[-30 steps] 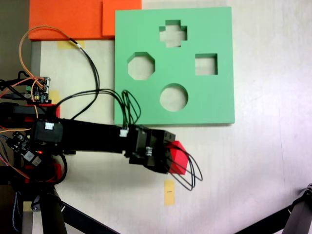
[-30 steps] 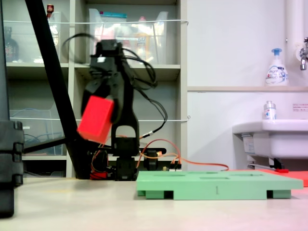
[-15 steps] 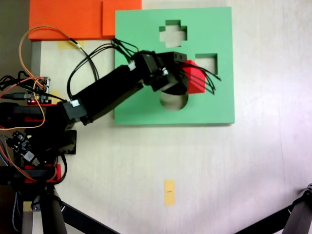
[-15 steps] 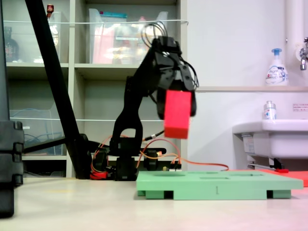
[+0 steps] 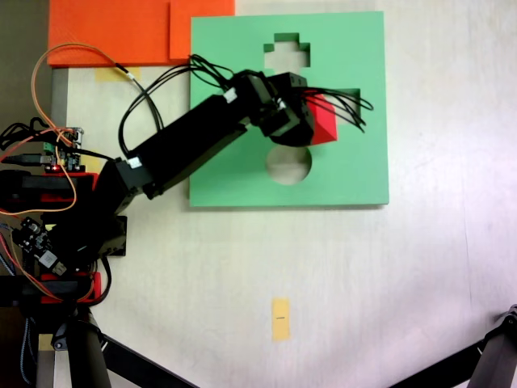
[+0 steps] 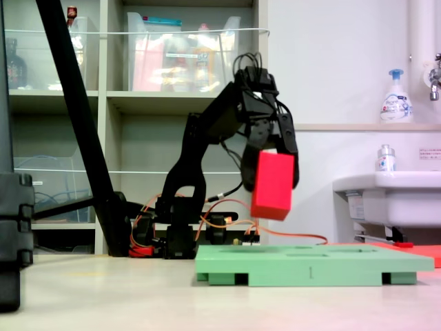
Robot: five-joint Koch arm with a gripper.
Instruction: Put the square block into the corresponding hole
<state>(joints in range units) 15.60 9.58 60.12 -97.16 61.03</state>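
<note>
The pincer (image 6: 274, 185) is clamped on the square block (image 6: 273, 185), which hangs in the air, clear of the green foam board (image 6: 313, 265). In the low fixed view the block is tilted slightly off vertical, and open space separates its lower edge from the board's top face. In the fixed view from above, the block (image 5: 321, 120) sits over the left part of the corresponding hole (image 5: 349, 95). Only the hole's right part shows past the block and the black wiring.

The board (image 5: 355, 162) lies flat on the worktop (image 5: 380, 275). Its other cut-outs are the cross-shaped cut-out (image 5: 284, 47) near the top edge, partly covered by the arm (image 5: 186, 149), the round cut-out (image 5: 288, 164) below the pincer, and an eight-sided one hidden under the arm. The arm reaches diagonally from its base at the left of that view, crossing the board's left edge.

Room for movement:
- To the right of the block, the board surface is bare up to its right edge.
- Below the board's lower edge, the worktop is bare apart from a small yellow tag (image 5: 280, 318), well apart from the board.
- At the top left, an orange sheet (image 5: 113, 31) touches the board's upper left corner.
- In the low view, a white sink (image 6: 389, 200) stands beyond the board's right end.
</note>
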